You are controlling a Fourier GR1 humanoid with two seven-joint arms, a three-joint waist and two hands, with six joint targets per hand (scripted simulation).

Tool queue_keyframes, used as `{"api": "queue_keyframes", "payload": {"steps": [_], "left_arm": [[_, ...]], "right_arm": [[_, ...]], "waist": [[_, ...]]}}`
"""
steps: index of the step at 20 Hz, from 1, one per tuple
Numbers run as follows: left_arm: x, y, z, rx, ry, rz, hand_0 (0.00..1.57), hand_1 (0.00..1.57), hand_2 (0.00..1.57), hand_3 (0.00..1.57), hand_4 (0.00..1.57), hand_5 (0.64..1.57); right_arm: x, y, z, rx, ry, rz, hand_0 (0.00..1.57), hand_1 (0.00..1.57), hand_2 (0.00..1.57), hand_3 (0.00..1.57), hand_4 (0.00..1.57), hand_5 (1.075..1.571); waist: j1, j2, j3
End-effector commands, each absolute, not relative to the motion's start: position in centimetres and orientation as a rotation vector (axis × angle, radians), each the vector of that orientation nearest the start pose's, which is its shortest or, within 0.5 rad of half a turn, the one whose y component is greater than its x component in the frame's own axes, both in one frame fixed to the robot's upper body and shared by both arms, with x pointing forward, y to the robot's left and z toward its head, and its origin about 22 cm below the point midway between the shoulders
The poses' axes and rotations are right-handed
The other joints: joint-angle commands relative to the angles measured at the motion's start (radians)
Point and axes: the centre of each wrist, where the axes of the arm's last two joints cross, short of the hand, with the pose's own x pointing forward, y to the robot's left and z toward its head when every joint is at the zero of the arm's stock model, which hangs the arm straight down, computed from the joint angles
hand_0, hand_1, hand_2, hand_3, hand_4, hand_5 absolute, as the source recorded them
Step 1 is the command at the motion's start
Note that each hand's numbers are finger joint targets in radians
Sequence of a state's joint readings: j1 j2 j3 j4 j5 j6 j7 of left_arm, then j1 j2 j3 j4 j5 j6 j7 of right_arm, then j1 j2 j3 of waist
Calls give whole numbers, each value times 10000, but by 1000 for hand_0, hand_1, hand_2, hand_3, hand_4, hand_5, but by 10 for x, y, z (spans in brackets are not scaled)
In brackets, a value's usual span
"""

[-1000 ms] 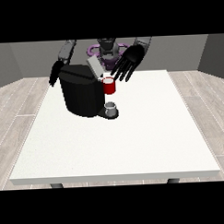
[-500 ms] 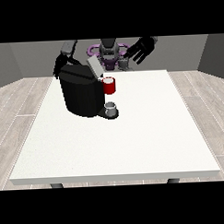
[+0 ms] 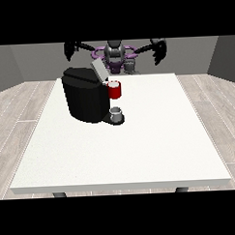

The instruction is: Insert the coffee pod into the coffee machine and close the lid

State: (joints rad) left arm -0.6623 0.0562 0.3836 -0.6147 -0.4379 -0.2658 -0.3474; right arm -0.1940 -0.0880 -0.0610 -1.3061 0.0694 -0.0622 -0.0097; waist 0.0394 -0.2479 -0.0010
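Observation:
The black coffee machine [image 3: 87,99] stands on the left half of the white table [image 3: 154,137], its grey lid [image 3: 98,69] tilted up. A red thing at the machine [image 3: 115,89] sits at its front. Below that, a grey thing [image 3: 117,113] rests on the machine's base, and I cannot tell whether it is the pod. Another small grey thing [image 3: 130,65] stands at the table's far edge by the robot's torso. The hand at the view's left [image 3: 72,48] and the hand at the view's right [image 3: 158,49] hang raised behind the table with fingers relaxed, holding nothing.
The robot's torso [image 3: 115,54] is behind the table's far edge. Bare tabletop lies to the right of and in front of the machine. Wooden floor surrounds the table.
Both hands have lifted away from the machine and the one at the view's right has swung outward. The machine's lid still stands up.

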Motion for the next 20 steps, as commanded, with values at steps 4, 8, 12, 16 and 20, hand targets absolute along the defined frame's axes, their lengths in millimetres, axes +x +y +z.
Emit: {"api": "queue_keyframes", "payload": {"steps": [4,8,12,16,20], "left_arm": [[351,219,-60,-1368,-14380,-3511,0,0,0,0,420,1571],[350,221,-47,-1602,-14687,-3058,0,0,0,0,353,1571],[345,207,-40,-1972,-14584,-3505,0,0,0,0,411,1571],[336,222,-41,-1963,-15236,-3504,0,0,0,0,394,1571],[341,214,-15,-1525,-15601,-3451,0,0,0,0,382,1571]], "right_arm": [[310,-256,19,-1935,-15629,1747,0,0,0,0,251,1571],[317,-282,28,-1980,-15606,1111,0,0,0,0,0,1571],[328,-294,20,-2384,-14886,690,0,0,0,0,108,1571],[349,-264,47,-1245,-14866,23,0,0,0,0,83,1571],[350,-277,35,-918,-15033,-359,0,0,0,0,97,1571]], "waist": [[965,-265,12],[1101,10,13],[1734,28,16],[1811,699,11],[1643,1210,14]]}}
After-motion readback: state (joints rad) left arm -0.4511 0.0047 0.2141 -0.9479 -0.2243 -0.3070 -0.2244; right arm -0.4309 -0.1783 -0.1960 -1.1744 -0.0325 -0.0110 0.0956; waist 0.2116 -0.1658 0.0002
